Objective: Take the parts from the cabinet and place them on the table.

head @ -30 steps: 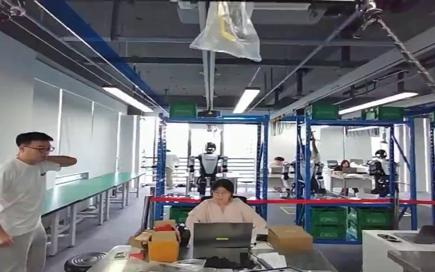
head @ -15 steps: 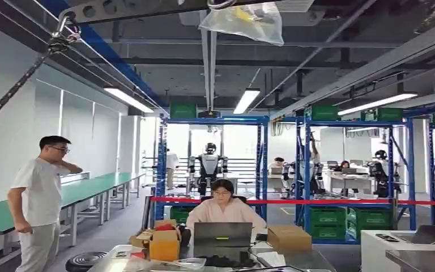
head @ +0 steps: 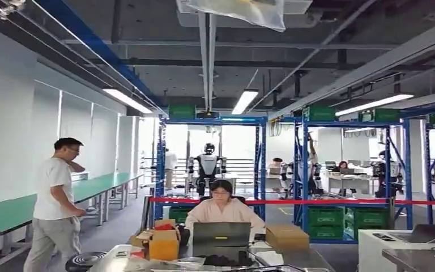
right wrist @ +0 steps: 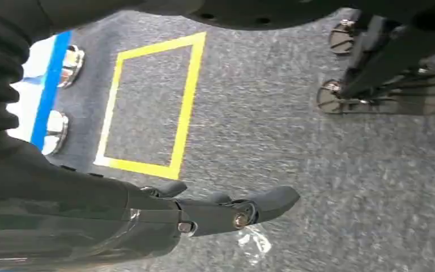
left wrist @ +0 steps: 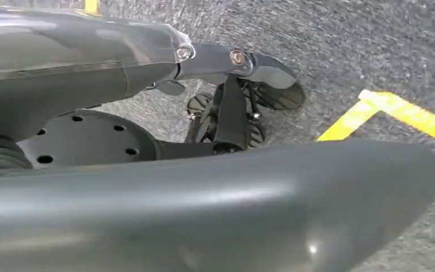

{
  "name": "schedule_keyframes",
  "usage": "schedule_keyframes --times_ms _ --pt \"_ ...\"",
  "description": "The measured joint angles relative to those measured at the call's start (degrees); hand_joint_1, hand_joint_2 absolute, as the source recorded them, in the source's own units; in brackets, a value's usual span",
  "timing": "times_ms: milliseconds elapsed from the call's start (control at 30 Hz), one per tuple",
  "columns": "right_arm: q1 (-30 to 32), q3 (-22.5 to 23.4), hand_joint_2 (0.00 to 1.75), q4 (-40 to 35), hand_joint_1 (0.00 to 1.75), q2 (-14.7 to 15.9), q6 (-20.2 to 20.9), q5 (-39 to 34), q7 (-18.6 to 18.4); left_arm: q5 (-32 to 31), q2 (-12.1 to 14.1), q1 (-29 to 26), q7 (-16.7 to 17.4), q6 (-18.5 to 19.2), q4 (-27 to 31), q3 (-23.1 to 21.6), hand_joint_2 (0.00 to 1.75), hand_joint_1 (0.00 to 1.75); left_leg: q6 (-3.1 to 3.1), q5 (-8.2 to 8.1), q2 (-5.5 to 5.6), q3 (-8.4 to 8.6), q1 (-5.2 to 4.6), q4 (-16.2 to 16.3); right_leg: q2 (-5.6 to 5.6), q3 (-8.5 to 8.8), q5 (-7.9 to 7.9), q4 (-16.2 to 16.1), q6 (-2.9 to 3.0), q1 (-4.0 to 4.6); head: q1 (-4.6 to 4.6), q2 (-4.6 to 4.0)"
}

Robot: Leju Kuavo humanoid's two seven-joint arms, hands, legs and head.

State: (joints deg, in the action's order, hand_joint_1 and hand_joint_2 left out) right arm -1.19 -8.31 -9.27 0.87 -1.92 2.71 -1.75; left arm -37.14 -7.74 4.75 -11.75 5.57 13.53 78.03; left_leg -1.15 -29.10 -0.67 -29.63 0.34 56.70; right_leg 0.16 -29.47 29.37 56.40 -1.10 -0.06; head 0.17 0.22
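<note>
My left hand [left wrist: 226, 62] fingers extended, holding nothing | right hand [right wrist: 226, 212] likewise (over grey floor [right wrist: 317, 170]) | yellow floor square [right wrist: 147, 107] beside it.

Person [head: 224, 209] behind laptop [head: 221, 234], boxes [head: 287, 237] either side.

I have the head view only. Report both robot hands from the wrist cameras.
Observer: The left robot hand hangs over the grey carpeted floor, fingers straight, holding nothing.
Operator: Now the right one.
Observer: The right robot hand is empty too, fingers extended.
Operator: Tell me what is on the floor near it.
Observer: A rectangle of yellow floor tape is marked on the carpet, off to one side of the fingers.
</note>
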Motion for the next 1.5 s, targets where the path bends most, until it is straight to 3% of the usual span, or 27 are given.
schedule_keyframes --times_ms 67,133,167,233,267,333,400,500,567,600,633,700,733,767,800,867,900,967,1100,1167,1233,1267,1300,1333,1400,1433,1500 --pt "0.06 0.0 1.75 0.0 0.0 0.02 -0.37 0.39 -0.26 -4.14 -0.02 0.08 -1.31 0.61 0.0 0.0 1.75 0.0 0.72 -0.2 0.07 -0.05 0.11 -0.03 -0.12 0.02 -0.51 -0.66 0.92 -0.32 0.0 0.0" --pt "0.02 -0.02 1.75 0.0 0.0 0.02 -0.66 0.59 -0.55 -6.77 -0.02 0.07 -2.22 1.1 0.0 0.02 1.75 0.0 1.08 -3.59 0.18 -1.63 0.2 3.91 -0.42 -0.29 -0.83 -0.74 1.64 -0.39 0.0 -0.02" --pt "0.02 -0.02 0.0 0.0 0.0 0.04 -0.9 0.72 -0.63 -8.18 -0.02 0.07 -2.74 1.29 0.0 0.02 0.0 0.0 1.28 -6.08 0.19 -3.54 0.3 8.38 -0.46 -0.5 -0.92 -0.72 1.79 -0.35 0.0 -0.02" --pt "0.02 -0.02 0.0 0.0 0.0 0.02 -1.44 1.05 -1.05 -12.62 -0.04 -0.01 -4.31 2.1 0.0 0.04 0.0 0.0 1.54 -9.58 0.24 -7.47 0.31 17.62 -0.5 -0.92 -1.05 -0.59 1.97 -0.21 0.0 -0.02" --pt "0.04 -0.02 0.0 0.0 0.0 0.02 -1.7 1.27 -1.22 -14.5 -0.07 -0.06 -4.81 2.41 0.0 0.04 0.0 0.0 1.55 -9.23 0.24 -7.74 0.32 18.59 -0.48 -1.02 -1.07 -0.44 1.98 -0.19 0.0 -0.02" --pt "0.04 -0.02 0.0 0.0 0.0 0.02 -2.12 1.55 -1.49 -17.6 -0.09 -0.02 -6.02 3.0 0.0 0.04 0.0 0.0 1.33 -5.18 0.24 -4.51 0.31 12.36 -0.4 -0.97 -1.04 -0.26 1.94 -0.15 0.0 -0.02" --pt "-0.08 -0.02 0.0 -0.02 0.0 0.02 -2.6 1.77 -1.9 -21.45 -0.11 0.15 -7.33 3.61 0.0 0.04 0.0 0.0 0.74 -0.41 0.25 0.5 0.26 1.95 -0.28 -0.83 -0.97 -0.11 1.71 -0.14 0.0 -0.02" --pt "-0.22 -0.02 0.0 0.0 0.0 0.02 -3.32 2.14 -2.55 -26.02 -0.28 0.4 -8.84 4.22 0.0 0.04 0.0 0.0 0.35 -0.97 0.28 0.63 -0.03 0.26 -0.23 -1.61 -1.28 0.28 0.69 0.19 0.0 -0.02" --pt "-0.22 -0.02 0.0 0.0 0.0 0.04 -3.43 2.21 -2.91 -27.16 -0.37 0.1 -9.14 4.22 0.0 0.04 0.0 0.0 -0.42 -0.5 0.28 0.47 0.01 -0.07 -0.22 -1.62 -1.51 0.18 0.07 0.11 0.0 -0.02" --pt "-0.21 -0.02 0.0 0.0 0.0 0.13 -3.48 2.21 -2.95 -27.25 -0.46 0.17 -9.25 4.22 0.0 0.04 1.75 0.0 -0.85 -0.16 0.14 0.53 0.3 -0.29 -0.14 -1.73 -0.58 0.75 -0.27 -0.05 0.0 -0.02" --pt "-0.19 -0.04 0.0 0.0 0.0 0.04 -3.47 2.23 -3.04 -27.36 -0.46 0.29 -9.32 4.22 0.0 0.04 1.75 0.0 -1.15 0.01 0.15 0.35 0.36 -0.31 -0.14 -2.58 1.25 2.74 -0.58 -0.06 0.0 -0.02" --pt "-0.2 -0.04 0.0 0.0 0.0 0.07 -3.47 2.25 -3.1 -27.64 -0.61 0.27 -9.45 4.2 0.0 0.04 1.75 0.0 -1.3 0.12 0.1 -0.01 0.31 -0.3 -0.15 -6.69 6.61 12.58 -1.07 -0.28 0.0 -0.02" --pt "-0.19 -0.04 0.0 0.0 0.0 0.07 -3.47 2.25 -3.19 -27.67 -0.61 0.21 -9.51 4.18 0.0 0.04 1.75 0.0 -1.33 0.17 0.04 -0.14 0.3 -0.28 -0.16 -8.51 8.18 16.92 -1.24 -0.28 -0.02 -0.02" --pt "-0.14 -0.04 0.0 0.0 0.0 0.07 -3.47 2.25 -3.28 -27.67 -0.61 0.14 -9.62 4.15 0.0 0.04 1.75 0.0 -1.34 0.22 0.0 -0.18 0.31 -0.27 -0.16 -9.27 8.36 19.06 -1.34 -0.32 -0.02 -0.02" --pt "-0.1 -0.02 0.0 0.0 0.0 0.07 -3.47 2.25 -3.28 -27.67 -0.63 0.11 -9.65 4.13 0.0 0.04 1.75 0.0 -1.33 0.23 0.01 -0.14 0.31 -0.27 -0.16 -8.56 7.2 17.99 -1.41 -0.37 -0.02 -0.02" --pt "-0.03 -0.02 0.0 0.0 0.0 0.07 -3.47 2.21 -3.28 -27.67 -0.7 0.13 -9.69 4.11 0.0 0.04 1.75 0.0 -1.3 0.22 0.11 0.13 0.32 -0.26 -0.16 -3.63 2.08 8.53 -1.33 -0.42 -0.02 -0.02" --pt "-0.08 -0.02 1.75 0.0 0.0 0.09 -3.47 2.19 -3.3 -27.69 -0.81 0.14 -9.69 3.98 0.0 0.04 1.75 0.0 -1.17 0.14 0.13 0.33 0.31 -0.26 -0.17 -1.0 -0.34 3.08 -1.1 -0.42 -0.02 -0.02" --pt "-0.12 -0.04 1.75 0.0 0.0 0.09 -3.41 2.14 -3.28 -27.66 -0.83 0.22 -9.52 3.96 0.0 0.04 1.75 0.0 -0.48 0.08 0.13 0.01 -0.12 0.01 -0.11 0.44 -0.15 -0.45 -0.38 -0.14 0.0 -0.02" --pt "-0.15 -0.02 1.75 -0.02 0.0 0.07 -3.34 2.17 -3.28 -27.56 -0.85 0.16 -9.03 4.15 0.0 -0.02 1.75 0.0 0.68 -0.17 0.22 -0.29 0.18 0.09 -0.25 0.05 -0.5 -0.68 0.9 -0.46 0.0 -0.02" --pt "0.0 0.0 1.75 -0.28 0.0 0.04 -3.19 2.14 -3.28 -25.98 -0.83 -0.41 -8.46 4.04 0.0 -1.71 1.75 0.0 1.15 -4.07 0.27 -2.35 0.24 5.26 -0.47 -0.16 -0.64 -0.72 1.57 -0.43 0.0 -0.02" --pt "0.05 0.13 1.75 -0.96 0.0 0.04 -2.95 2.03 -3.23 -23.57 -0.72 -1.32 -7.59 3.72 0.0 -4.29 1.75 0.0 1.46 -8.42 0.29 -6.37 0.29 14.71 -0.51 -0.37 -0.7 -0.68 1.73 -0.32 0.0 -0.02" --pt "0.04 0.26 1.75 -1.36 0.0 0.04 -2.88 1.88 -3.15 -22.31 -0.66 -1.84 -7.15 3.5 0.0 -5.51 1.75 0.0 1.52 -9.11 0.29 -7.67 0.29 17.75 -0.49 -0.43 -0.7 -0.61 1.74 -0.29 0.0 -0.02" --pt "0.02 0.35 1.75 -1.92 0.0 0.04 -2.82 1.8 -3.08 -20.96 -0.63 -2.48 -6.68 3.33 0.0 -6.81 1.75 0.0 1.53 -8.4 0.29 -7.67 0.3 17.96 -0.45 -0.41 -0.69 -0.52 1.74 -0.28 0.0 -0.02" --pt "-0.04 0.37 1.75 -2.55 0.0 0.02 -2.73 1.68 -3.02 -19.7 -0.61 -3.11 -6.28 3.09 0.0 -8.06 1.75 0.0 1.45 -6.45 0.29 -6.5 0.29 15.41 -0.39 -0.4 -0.62 -0.41 1.73 -0.28 0.0 -0.02" --pt "-0.31 0.5 1.75 -3.82 0.0 -0.06 -2.49 1.49 -2.8 -17.16 -0.37 -4.08 -5.52 2.78 0.0 -10.76 1.75 0.0 1.06 -1.22 0.29 -2.03 0.29 5.64 -0.21 -0.22 -0.49 -0.31 1.52 -0.29 0.0 -0.02" --pt "-0.4 0.61 1.75 -4.41 0.0 -0.13 -2.32 1.4 -2.67 -15.78 -0.24 -4.55 -5.12 2.58 0.0 -12.28 1.75 0.0 0.75 0.0 0.29 -0.31 0.27 1.67 -0.2 -0.2 -0.39 -0.29 1.28 -0.26 0.0 -0.02" --pt "-0.54 0.96 1.75 -5.2 0.0 -0.11 -2.16 1.23 -2.38 -13.15 -0.13 -5.07 -4.29 2.17 0.0 -15.15 1.75 0.0 0.59 -0.49 0.33 -0.04 0.18 0.37 -0.25 -0.69 -0.3 0.19 0.69 0.16 0.0 -0.02"
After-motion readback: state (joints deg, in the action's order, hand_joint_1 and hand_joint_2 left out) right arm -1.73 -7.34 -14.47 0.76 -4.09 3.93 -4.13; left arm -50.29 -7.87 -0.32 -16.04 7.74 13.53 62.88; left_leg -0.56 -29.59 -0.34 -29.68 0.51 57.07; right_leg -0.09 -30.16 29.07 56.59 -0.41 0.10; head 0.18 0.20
